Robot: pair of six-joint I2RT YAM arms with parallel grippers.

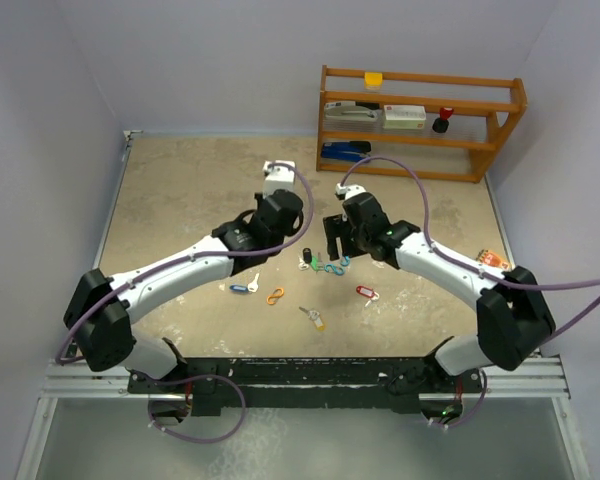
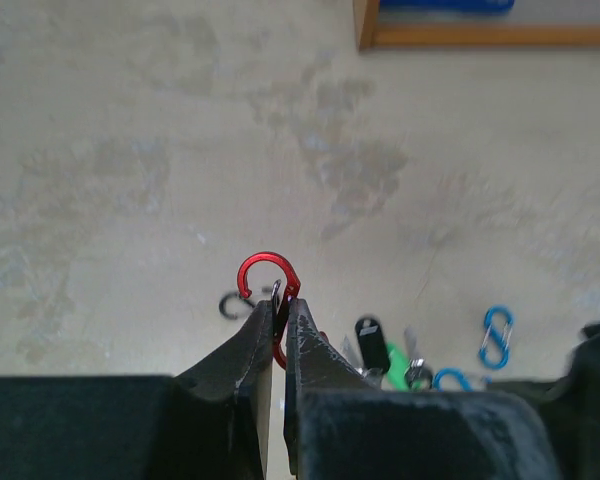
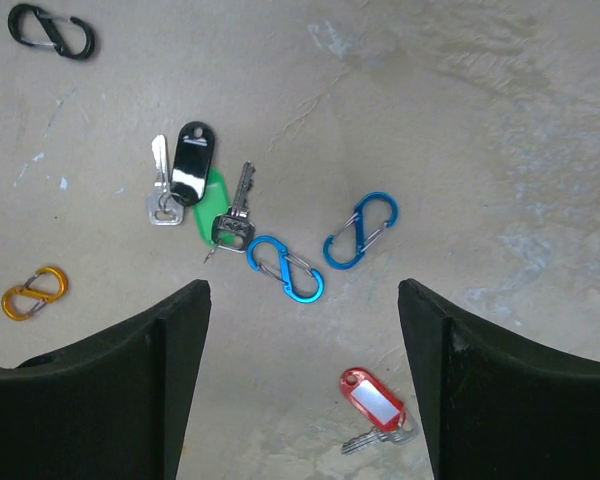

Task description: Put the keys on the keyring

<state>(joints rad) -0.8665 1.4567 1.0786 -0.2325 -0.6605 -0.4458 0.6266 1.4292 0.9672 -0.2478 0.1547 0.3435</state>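
Observation:
My left gripper (image 2: 283, 305) is shut on the keyring, a red S-shaped clip (image 2: 268, 272) whose upper loop juts past the fingertips with its gate standing ajar. Keys lie loose on the table: a black-tagged one (image 3: 192, 165) and a green-tagged one (image 3: 216, 218) together, a red-tagged one (image 3: 375, 400), a blue-tagged one (image 1: 240, 288) and a yellow-tagged one (image 1: 315, 320). My right gripper (image 3: 303, 290) hangs open above the table between the black and green pair and the red-tagged key, with nothing between its fingers.
Loose S-clips lie around the keys: two blue (image 3: 288, 268) (image 3: 360, 230), one black (image 3: 50, 30), one orange (image 3: 35, 292). A wooden shelf (image 1: 420, 120) with small items stands at the back right. Walls close in the table on three sides.

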